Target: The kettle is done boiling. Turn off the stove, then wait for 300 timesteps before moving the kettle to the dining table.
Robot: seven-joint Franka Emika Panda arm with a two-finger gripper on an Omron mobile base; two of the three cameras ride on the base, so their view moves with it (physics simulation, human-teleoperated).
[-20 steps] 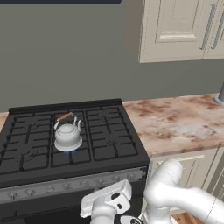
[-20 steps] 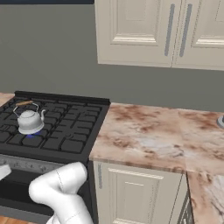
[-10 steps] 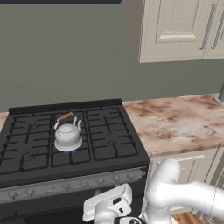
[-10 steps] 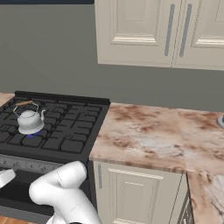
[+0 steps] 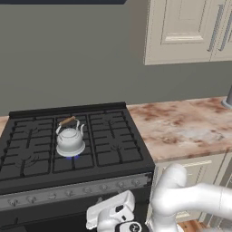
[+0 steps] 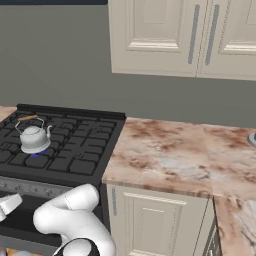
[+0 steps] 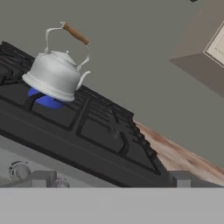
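Left base: hand (image 5: 111, 216) sat low, below the stove (image 5: 113, 158) knob strip; kettle (image 5: 70, 140) up on the grate over a lit blue flame.
Right base: kettle (image 6: 33, 137) on the stove's (image 6: 85, 165) centre burner.
Hand view: fingers apart, knob (image 7: 19, 170) just beyond; hand had drawn slightly down and away since before.

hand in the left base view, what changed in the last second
The gripper, open and empty, shifted only slightly at the front of the stove, below its knob strip. The kettle stayed on its burner, blue flame under it.
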